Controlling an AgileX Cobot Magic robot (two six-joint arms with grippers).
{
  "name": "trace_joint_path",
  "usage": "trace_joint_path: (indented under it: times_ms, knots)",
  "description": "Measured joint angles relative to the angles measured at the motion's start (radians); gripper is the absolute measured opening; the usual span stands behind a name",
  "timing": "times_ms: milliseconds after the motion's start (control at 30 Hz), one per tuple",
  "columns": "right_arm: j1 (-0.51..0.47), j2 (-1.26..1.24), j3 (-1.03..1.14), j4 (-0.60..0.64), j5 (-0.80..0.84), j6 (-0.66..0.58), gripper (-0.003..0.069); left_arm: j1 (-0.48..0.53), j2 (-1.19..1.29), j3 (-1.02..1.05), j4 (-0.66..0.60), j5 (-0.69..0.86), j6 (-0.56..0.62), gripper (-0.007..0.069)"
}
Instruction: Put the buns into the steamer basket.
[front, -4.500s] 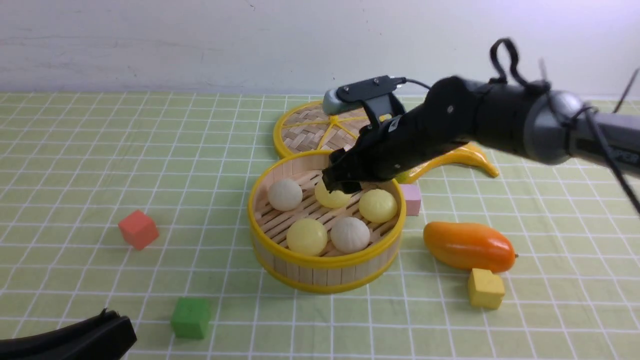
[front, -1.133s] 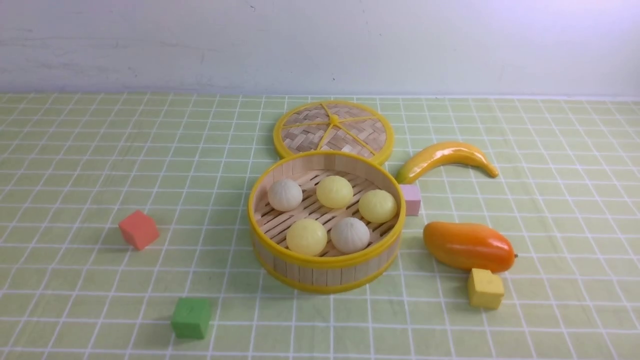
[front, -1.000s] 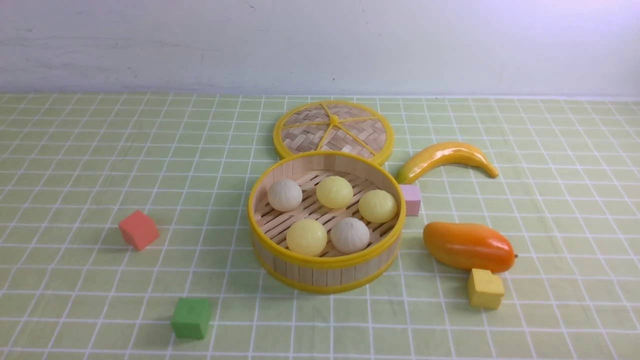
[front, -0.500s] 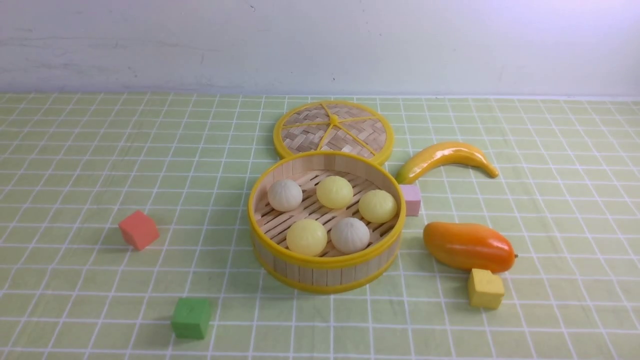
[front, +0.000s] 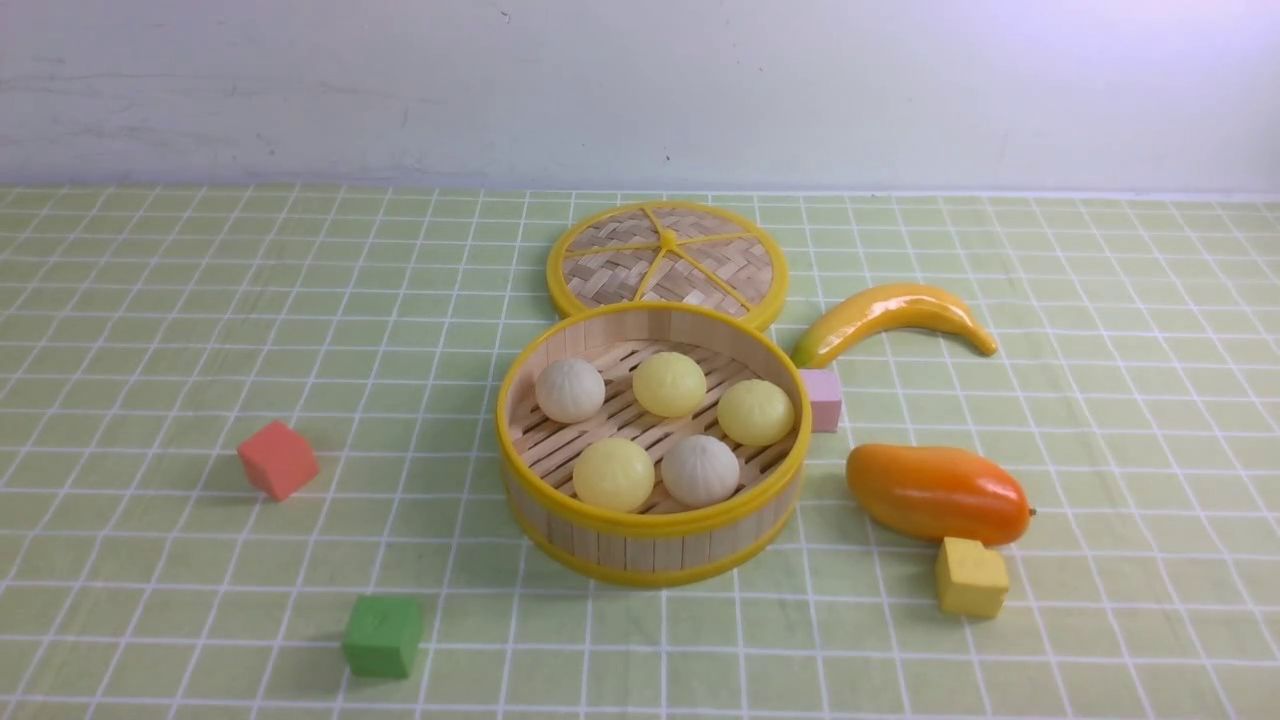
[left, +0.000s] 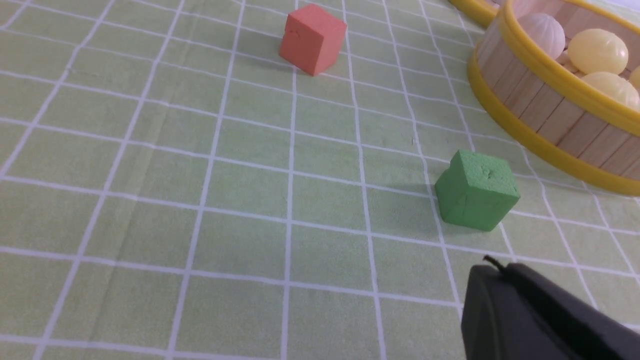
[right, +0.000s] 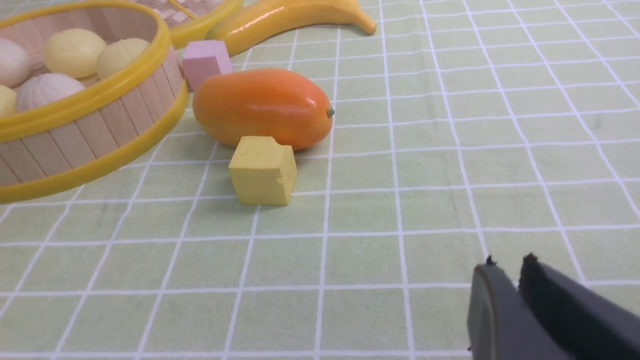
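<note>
The steamer basket (front: 650, 528) stands mid-table in the front view. All the buns lie on its slatted floor: two off-white pleated ones (front: 569, 389) (front: 700, 469) and three pale yellow ones (front: 669, 383) (front: 755, 411) (front: 613, 473). Neither arm shows in the front view. In the left wrist view my left gripper (left: 492, 267) is shut and empty, low over the cloth, short of the green cube (left: 477, 190). In the right wrist view a narrow gap separates the tips of my right gripper (right: 507, 262). It holds nothing and is well short of the yellow cube (right: 262, 171).
The woven lid (front: 667, 262) lies just behind the basket. A banana (front: 890, 312), pink cube (front: 823, 398), orange mango (front: 937, 493) and yellow cube (front: 970, 577) sit to the basket's right. A red cube (front: 277, 458) and green cube (front: 382, 635) sit to its left.
My right arm, which reached over the basket onto a yellow bun several seconds ago, has left the front view. Over the last second nothing in that view has moved.
</note>
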Motion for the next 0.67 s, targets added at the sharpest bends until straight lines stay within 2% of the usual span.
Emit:
trace_joint_path:
  times_ms: [667]
  knots:
    - [0.000, 0.000, 0.000, 0.000, 0.000, 0.000, 0.0104, 0.000, 0.000, 0.000, 0.000, 0.000, 0.000, -0.0010]
